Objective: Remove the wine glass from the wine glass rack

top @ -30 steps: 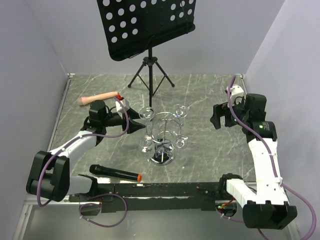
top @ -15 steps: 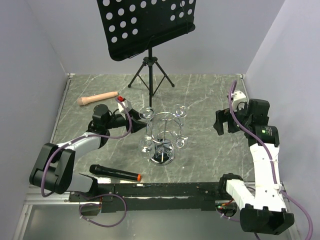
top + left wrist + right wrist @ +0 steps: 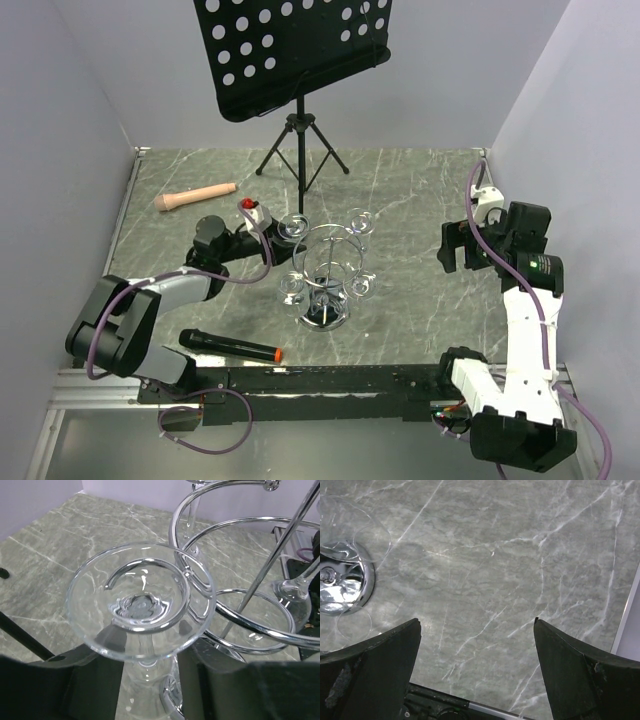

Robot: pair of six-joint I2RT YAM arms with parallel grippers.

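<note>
The left gripper (image 3: pixel 150 652), jaws parted, straddles the upright stem of the hanging wine glass (image 3: pixel 140 605) on the rack (image 3: pixel 272 555); the right gripper (image 3: pixel 476 625), jaws spread, stands well apart.

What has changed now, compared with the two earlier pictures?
The left gripper moved right, toward the wine glass rack. Its fingers now flank the back-left wine glass; whether they grip it is unclear. The right gripper, open, drew slightly toward the right wall. The rack, the other glasses, the black microphone and the music stand stayed put.
</note>
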